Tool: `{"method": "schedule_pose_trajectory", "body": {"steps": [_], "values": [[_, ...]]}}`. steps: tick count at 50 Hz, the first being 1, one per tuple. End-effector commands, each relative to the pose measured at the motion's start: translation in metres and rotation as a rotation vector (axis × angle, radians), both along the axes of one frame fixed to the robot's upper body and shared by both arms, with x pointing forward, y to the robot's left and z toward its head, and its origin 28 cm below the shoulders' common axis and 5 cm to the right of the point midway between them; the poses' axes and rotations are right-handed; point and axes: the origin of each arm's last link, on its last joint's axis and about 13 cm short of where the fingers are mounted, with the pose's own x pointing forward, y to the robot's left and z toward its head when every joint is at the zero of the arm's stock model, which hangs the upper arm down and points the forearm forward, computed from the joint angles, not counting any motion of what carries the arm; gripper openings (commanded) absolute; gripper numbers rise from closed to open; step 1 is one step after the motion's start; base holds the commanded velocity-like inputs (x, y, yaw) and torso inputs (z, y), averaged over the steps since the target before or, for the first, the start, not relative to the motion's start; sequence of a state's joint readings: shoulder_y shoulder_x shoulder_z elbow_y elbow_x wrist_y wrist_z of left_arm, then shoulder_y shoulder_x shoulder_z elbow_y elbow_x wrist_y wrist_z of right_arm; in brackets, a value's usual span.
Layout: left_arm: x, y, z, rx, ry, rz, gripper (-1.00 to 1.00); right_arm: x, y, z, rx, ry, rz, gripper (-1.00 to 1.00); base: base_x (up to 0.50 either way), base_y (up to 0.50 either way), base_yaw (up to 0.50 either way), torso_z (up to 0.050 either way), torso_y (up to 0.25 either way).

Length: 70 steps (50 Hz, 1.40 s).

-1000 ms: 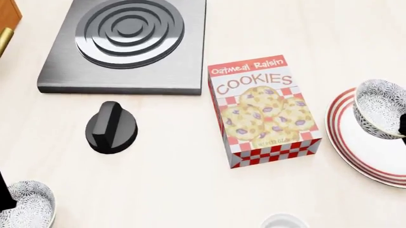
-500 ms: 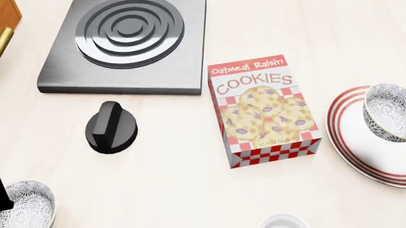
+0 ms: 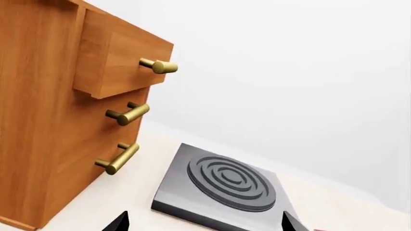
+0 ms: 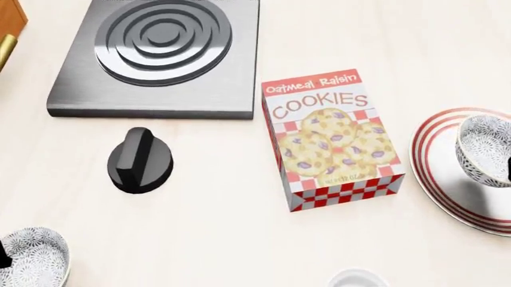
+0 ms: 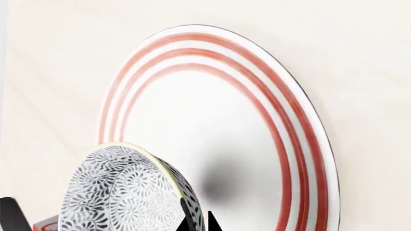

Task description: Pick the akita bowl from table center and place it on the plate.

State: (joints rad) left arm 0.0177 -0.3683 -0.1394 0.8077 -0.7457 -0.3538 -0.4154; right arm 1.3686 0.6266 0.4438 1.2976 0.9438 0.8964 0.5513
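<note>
**Bowl held over the plate: risks at the release**

The akita bowl [image 4: 485, 149] is seen at the right edge of the head view, over the red-ringed plate [image 4: 435, 173], and a soft shadow on the plate's white centre suggests that it is not yet set down. In the right wrist view the bowl [image 5: 122, 192] fills the lower left, tilted, with the right gripper [image 5: 198, 222] pinched on its rim, one dark fingertip inside and one outside. The plate [image 5: 301, 144] lies beyond it.

A release from this tilt is judged the main hazard: the bowl could land on its edge, rock and roll off the shallow plate onto the table. A rim pinch is also a slight hold, so slipping during lowering is possible. If the bowl were lowered too near the plate's left rim, it could settle half on the rings, and the cookie box [image 4: 331, 140], standing near that side, could be nudged.

A second speckled bowl [image 4: 32, 257] sits at the lower left corner of the head view. Only two dark tips of the left gripper [image 3: 202, 222] show in its wrist view, spread wide apart and empty, before the black burner plate [image 3: 222, 185].
</note>
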Motion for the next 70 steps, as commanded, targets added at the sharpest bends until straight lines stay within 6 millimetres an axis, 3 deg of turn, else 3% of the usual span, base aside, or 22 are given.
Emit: {"method": "schedule_pose_trajectory", "body": {"steps": [1, 13, 14, 25, 41, 54, 60, 65, 70], "values": [[-0.001, 0.0, 0.001, 0.0, -0.003, -0.004, 1.0, 0.002, 0.0, 0.002, 0.031, -0.044, -0.018, -1.0, 0.0, 0.0, 0.0, 0.0, 0.0], [-0.001, 0.0, 0.002, -0.001, -0.005, -0.003, 1.0, 0.002, -0.002, 0.002, 0.011, -0.044, -0.024, -1.0, 0.0, 0.0, 0.0, 0.0, 0.0], [-0.001, 0.0, 0.002, 0.0, -0.005, -0.004, 1.0, 0.002, -0.002, 0.002, 0.012, -0.052, -0.025, 1.0, 0.0, 0.0, 0.0, 0.0, 0.0], [-0.001, -0.001, 0.002, 0.002, -0.006, -0.009, 1.0, 0.0, -0.008, 0.016, -0.005, -0.145, -0.084, 1.0, 0.0, 0.0, 0.0, 0.0, 0.0], [-0.002, -0.001, 0.002, 0.001, -0.01, -0.012, 1.0, -0.023, -0.004, 0.051, -0.147, -0.499, -0.263, 1.0, 0.0, 0.0, 0.0, 0.0, 0.0], [-0.004, -0.001, 0.004, 0.002, -0.014, -0.013, 1.0, -0.042, 0.009, 0.077, -0.353, -0.724, -0.302, 1.0, 0.0, 0.0, 0.0, 0.0, 0.0], [-0.003, -0.002, 0.005, 0.004, -0.016, -0.017, 1.0, -0.049, 0.019, 0.085, -0.484, -0.78, -0.278, 1.0, 0.0, 0.0, 0.0, 0.0, 0.0], [-0.003, -0.002, 0.006, 0.002, -0.019, -0.016, 1.0, -0.053, 0.031, 0.088, -0.696, -0.777, -0.244, 1.0, 0.0, 0.0, 0.0, 0.0, 0.0], [-0.002, -0.003, 0.005, 0.007, -0.018, -0.02, 1.0, -0.061, 0.038, 0.094, -0.74, -0.83, -0.226, 1.0, 0.0, 0.0, 0.0, 0.0, 0.0]]}}
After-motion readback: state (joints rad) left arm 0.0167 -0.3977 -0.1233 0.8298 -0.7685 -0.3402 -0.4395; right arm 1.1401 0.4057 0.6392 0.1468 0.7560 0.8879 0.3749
